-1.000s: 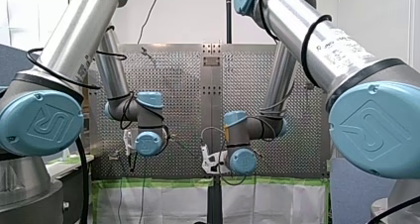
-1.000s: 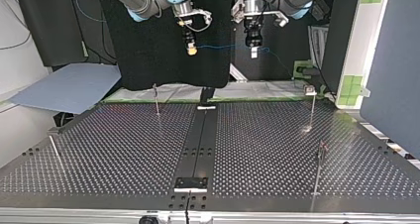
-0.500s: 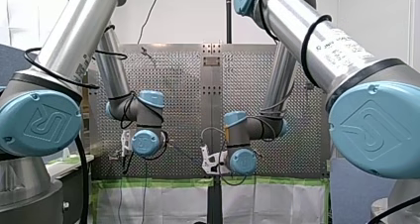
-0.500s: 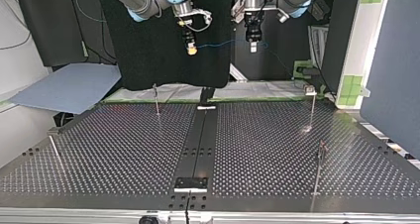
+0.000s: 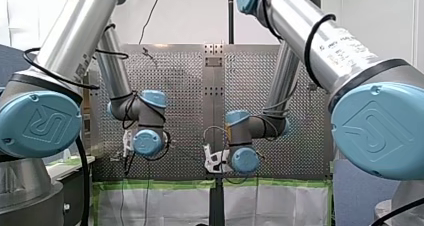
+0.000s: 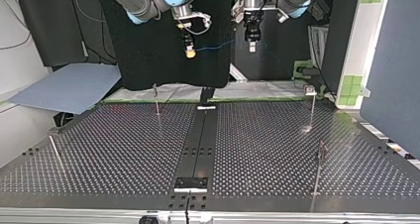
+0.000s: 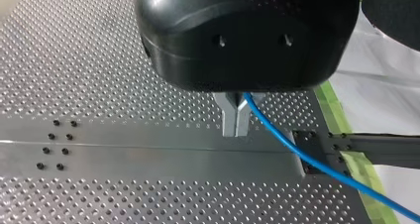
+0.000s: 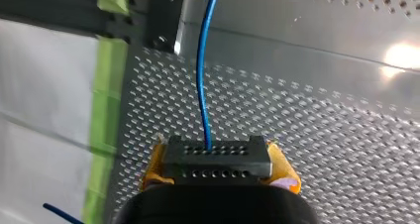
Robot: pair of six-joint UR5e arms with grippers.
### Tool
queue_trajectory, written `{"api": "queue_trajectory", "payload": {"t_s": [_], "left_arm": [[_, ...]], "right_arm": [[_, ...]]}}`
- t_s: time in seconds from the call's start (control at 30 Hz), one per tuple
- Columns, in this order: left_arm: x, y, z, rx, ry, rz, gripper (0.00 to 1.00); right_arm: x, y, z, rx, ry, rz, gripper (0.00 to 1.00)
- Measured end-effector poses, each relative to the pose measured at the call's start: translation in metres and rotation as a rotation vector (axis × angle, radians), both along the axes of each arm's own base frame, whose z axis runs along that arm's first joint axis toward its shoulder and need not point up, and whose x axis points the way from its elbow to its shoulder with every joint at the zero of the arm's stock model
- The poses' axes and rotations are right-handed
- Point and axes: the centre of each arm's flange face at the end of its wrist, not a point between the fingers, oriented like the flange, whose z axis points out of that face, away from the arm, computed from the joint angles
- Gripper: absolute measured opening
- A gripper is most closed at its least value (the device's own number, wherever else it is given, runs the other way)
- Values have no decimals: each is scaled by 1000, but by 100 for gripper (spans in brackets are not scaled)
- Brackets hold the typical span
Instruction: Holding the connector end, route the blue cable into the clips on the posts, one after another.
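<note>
Hovering high beyond the top view's far edge of the perforated table [image 6: 277, 149], well apart from every post [image 6: 156, 99]. Pinching the black connector [image 8: 218, 157] between the yellow pads of my right gripper [image 6: 189, 50]. Pressing my left gripper [image 7: 236, 130] shut, seemingly on the blue cable [image 8: 200, 75] strung between the two. Could knock a thin post on the way down. Could drag the cable through the left grip if drawn taut. Could sag past a clip if left slack.

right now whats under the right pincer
Under the right pincer, shut on the black connector, lies perforated table with green tape at its edge. The blue cable leads away from the connector, above the table. The connector hides the spot straight below.
</note>
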Motion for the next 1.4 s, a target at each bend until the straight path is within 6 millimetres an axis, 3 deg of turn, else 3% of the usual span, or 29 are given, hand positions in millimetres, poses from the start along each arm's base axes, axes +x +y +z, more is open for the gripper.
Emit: {"api": "queue_trajectory", "payload": {"t_s": [0.4,0.77,1.07,1.4], "left_arm": [[1,9,38,-9,-4,43,0],[11,8,81,-32,-38,54,0],[29,-1,138,-111,-108,64,0],[35,9,200,-235,-169,115,0]], "right_arm": [[25,-17,73,-31,-82,9,0],[57,-37,165,-70,-204,106,0],[66,-41,239,-98,-275,147,0],[69,-38,325,-145,-342,188,0]]}}
